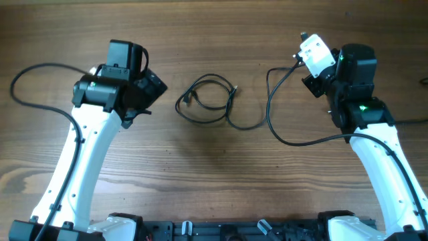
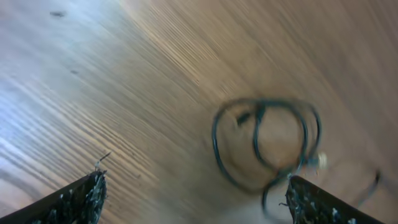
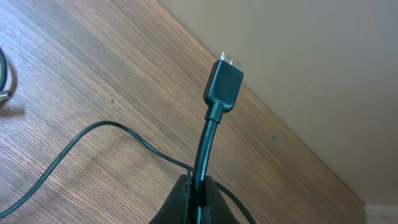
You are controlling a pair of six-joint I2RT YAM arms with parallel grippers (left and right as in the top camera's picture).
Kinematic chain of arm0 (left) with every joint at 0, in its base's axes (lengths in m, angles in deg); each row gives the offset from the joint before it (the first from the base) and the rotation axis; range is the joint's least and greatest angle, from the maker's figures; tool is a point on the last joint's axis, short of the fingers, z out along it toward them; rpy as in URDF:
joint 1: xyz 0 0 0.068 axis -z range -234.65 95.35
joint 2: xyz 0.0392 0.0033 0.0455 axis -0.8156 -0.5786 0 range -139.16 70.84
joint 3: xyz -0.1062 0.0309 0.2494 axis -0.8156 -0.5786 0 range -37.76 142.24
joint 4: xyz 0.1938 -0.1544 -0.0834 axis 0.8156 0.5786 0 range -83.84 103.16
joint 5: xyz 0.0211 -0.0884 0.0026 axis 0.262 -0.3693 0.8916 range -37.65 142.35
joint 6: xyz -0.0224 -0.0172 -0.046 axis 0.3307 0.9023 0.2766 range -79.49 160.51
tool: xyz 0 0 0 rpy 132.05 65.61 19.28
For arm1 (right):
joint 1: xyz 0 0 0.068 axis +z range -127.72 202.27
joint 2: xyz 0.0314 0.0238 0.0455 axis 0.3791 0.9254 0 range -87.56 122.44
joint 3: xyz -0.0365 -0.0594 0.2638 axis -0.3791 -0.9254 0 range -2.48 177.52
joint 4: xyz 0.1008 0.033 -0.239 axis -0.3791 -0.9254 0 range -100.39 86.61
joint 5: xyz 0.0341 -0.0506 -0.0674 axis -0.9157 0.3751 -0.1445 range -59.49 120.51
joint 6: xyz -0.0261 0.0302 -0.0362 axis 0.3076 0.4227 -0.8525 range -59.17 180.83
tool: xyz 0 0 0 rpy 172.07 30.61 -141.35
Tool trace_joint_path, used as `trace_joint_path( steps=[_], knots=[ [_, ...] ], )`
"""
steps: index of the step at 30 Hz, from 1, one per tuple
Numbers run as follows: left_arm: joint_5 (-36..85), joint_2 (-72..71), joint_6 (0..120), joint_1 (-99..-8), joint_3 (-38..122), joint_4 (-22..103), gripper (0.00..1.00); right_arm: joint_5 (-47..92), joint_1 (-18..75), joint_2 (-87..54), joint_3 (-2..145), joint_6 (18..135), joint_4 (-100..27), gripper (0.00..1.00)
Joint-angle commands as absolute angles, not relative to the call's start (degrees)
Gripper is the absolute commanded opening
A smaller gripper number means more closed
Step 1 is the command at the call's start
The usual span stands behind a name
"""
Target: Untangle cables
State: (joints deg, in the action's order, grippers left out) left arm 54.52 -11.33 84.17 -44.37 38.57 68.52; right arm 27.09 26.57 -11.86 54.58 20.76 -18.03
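Hovering left of centre with jaws spread wide and empty, the left gripper (image 2: 194,183) faces the coiled cable (image 2: 215,134), which lies looped over itself at the middle of the table (image 1: 214,174) (that part looks left to do). Rightward, the right gripper (image 3: 196,186) is clamped on a second cable (image 3: 208,130) below its plug, with bare wood all round for pulling.

Brown wood-grain surface (image 1: 214,174), loose coil of thin black cables (image 1: 204,100) lying at its middle, small silvery plug (image 1: 234,88) at the coil's upper right, single black cable (image 1: 267,107) curving across the wood just right of it.
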Motion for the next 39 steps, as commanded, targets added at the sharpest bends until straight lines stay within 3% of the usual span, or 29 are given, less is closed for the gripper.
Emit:
trace_joint_path(
  steps=[1,7,12,21,25,39],
  knots=[
    [45.5,-11.4,62.6,-41.5,38.3,71.2,1.00,22.6,26.3,-11.3,55.0,22.1,-18.0,0.04],
    [43.1,-14.5,45.5,-27.6,38.3,71.3,0.98,20.8,26.3,-11.3,55.0,26.5,-17.3,0.04],
    [52.3,-16.9,36.2,-20.3,38.3,65.4,1.00,20.8,26.3,-11.3,55.0,26.5,-17.6,0.04],
    [53.5,-24.3,21.2,-19.9,38.2,62.5,1.00,20.7,26.3,-11.3,55.0,26.5,-17.7,0.04],
    [58.2,-29.3,21.1,-19.9,38.2,59.1,1.00,20.8,26.3,-11.3,55.0,26.5,-18.0,0.04],
    [58.0,-36.6,19.6,-20.1,38.2,55.6,1.00,20.8,26.3,-11.3,55.0,26.3,-19.3,0.04]
  ],
)
